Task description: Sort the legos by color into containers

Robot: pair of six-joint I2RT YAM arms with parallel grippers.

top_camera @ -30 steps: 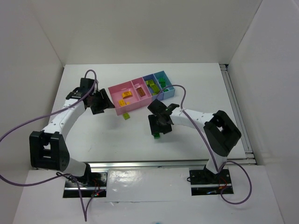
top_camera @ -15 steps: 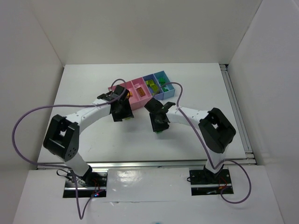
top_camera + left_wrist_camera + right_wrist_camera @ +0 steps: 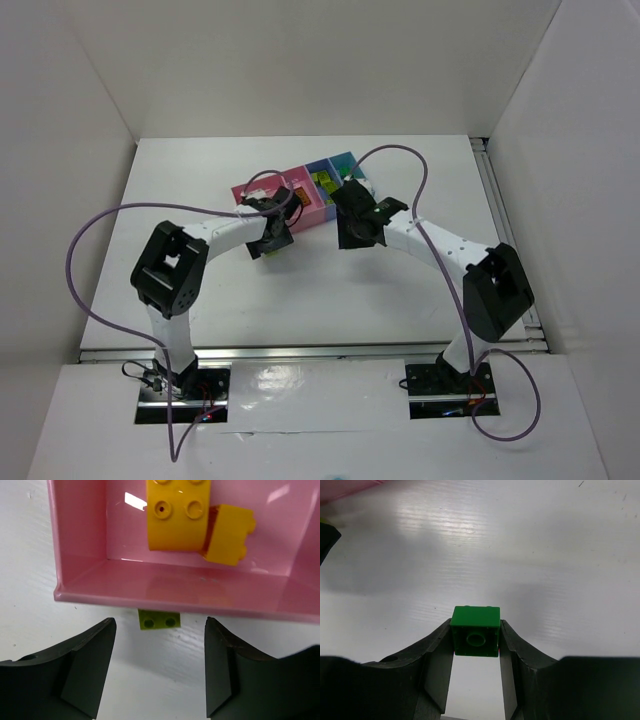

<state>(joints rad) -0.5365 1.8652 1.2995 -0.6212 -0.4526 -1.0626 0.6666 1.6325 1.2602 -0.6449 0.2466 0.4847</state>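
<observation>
White desk (image 3: 180, 190), upper centre: row of containers (image 3: 243, 190), both arms reaching toward it. Left claw (image 3: 160, 630) open, astride a lime lego (image 3: 160, 620) on the desk just beside the wall of the pink bin (image 3: 170, 587); closing comes next. Right claw (image 3: 476, 636) clamps a dark green lego (image 3: 475, 624), bound, probably, for a blue bin (image 3: 343, 158). Only the wrist views resolve either lego

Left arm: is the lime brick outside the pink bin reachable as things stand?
Probably yes. The left gripper is open, fingers either side of the lime brick, bare table between. Catch: the brick sits right by the pink bin wall, leaving little room behind it.
</observation>
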